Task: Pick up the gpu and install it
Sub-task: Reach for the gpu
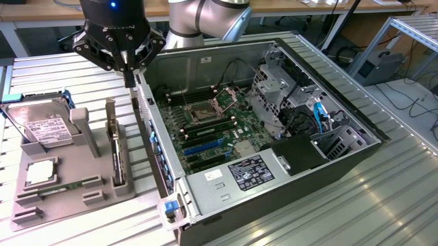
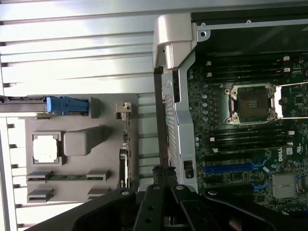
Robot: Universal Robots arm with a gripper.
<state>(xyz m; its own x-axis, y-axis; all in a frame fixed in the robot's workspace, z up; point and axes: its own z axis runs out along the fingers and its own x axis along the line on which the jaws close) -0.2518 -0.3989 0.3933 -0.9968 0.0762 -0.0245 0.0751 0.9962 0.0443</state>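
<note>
The gripper (image 1: 128, 78) hangs in the upper left of the exterior view, fingers pressed together and holding nothing. Its tips point straight down at the near wall of the open computer case (image 1: 301, 200), right above the wall's top edge; whether they touch it I cannot tell. In the wrist view the closed tips (image 2: 163, 172) sit over that same thin edge, between the case and the grey holder (image 1: 65, 207).

The gpu (image 1: 116, 154) is not picked up yet. It stands on its long edge in a slot of the holder, toward the exterior view's left of the case, gripped by grey posts at both ends. Kept upright like this, its top edge is free for a pinch from above. The wrist view shows it edge-on (image 2: 123, 151), with its metal bracket at one end.

The holder also carries a hard drive (image 1: 41, 128), a processor chip (image 1: 41, 171) and a memory stick (image 1: 58, 188), each in its own recess, so the parts stay apart.

The case lies on its side on the slatted table (image 1: 390, 205) with the motherboard (image 1: 212, 128) facing up, leaving its blue slots (image 1: 202, 147) reachable from above.
</note>
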